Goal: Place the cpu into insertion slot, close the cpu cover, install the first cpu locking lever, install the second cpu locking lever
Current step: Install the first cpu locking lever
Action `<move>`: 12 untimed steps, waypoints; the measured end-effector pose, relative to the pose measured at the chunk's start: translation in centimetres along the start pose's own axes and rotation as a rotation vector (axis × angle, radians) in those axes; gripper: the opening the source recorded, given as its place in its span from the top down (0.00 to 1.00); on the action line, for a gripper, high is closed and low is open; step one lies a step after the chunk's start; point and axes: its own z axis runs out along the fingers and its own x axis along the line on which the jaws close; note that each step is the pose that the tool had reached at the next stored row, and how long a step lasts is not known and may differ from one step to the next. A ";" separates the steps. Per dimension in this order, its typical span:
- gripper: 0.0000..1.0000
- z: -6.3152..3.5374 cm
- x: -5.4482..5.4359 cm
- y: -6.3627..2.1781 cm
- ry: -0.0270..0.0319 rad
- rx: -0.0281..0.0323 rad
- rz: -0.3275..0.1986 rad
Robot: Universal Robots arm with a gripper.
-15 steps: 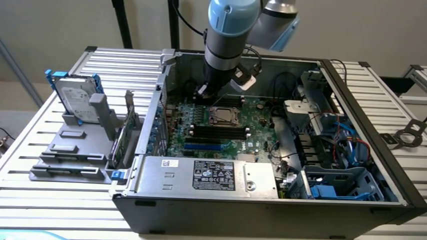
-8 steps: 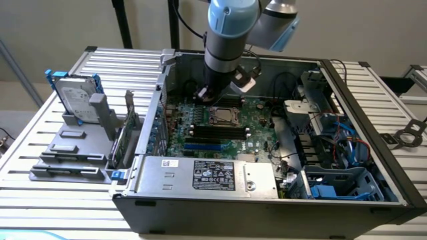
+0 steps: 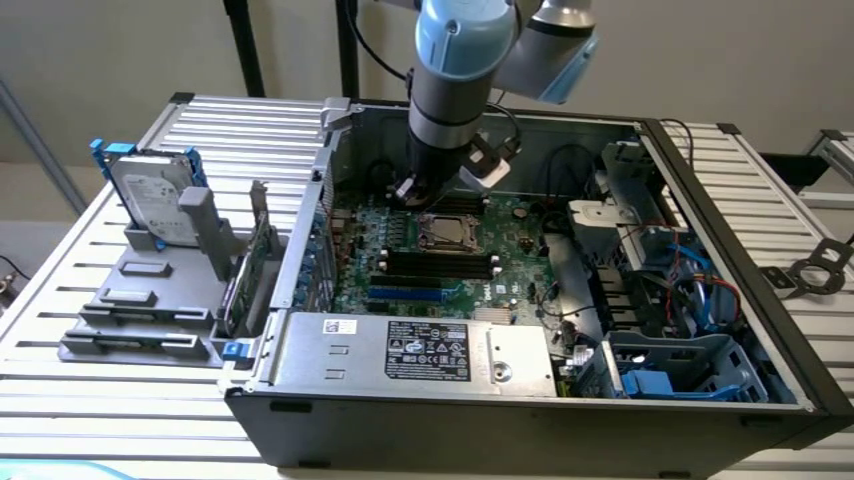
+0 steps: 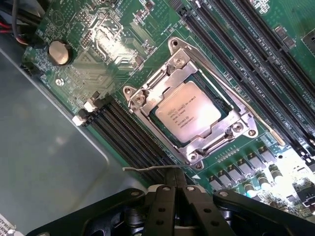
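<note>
Cpu (image 4: 188, 117) seated under closed cpu cover (image 4: 162, 81); gripper (image 4: 174, 183), fingers pressed together, beside the cover at a loose locking lever (image 4: 147, 168): lever step, probably needing a firm hooking push.

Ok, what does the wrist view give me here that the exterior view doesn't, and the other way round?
Wrist view: the cpu lies in the insertion slot with the cpu cover down around it, and a thin lever end sits at the tips of the shut gripper. Exterior view: the whole open case, the arm above the motherboard, a hard drive on the exterior view's left. Both: the insertion slot and black memory slots.
</note>
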 end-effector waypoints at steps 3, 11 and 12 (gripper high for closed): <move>0.89 0.32 0.0 0.04 -0.0005 -0.0003 0.000; 0.89 0.95 0.1 -0.03 -0.0050 -0.0046 0.000; 0.89 0.96 0.1 -0.02 -0.0072 -0.0068 0.000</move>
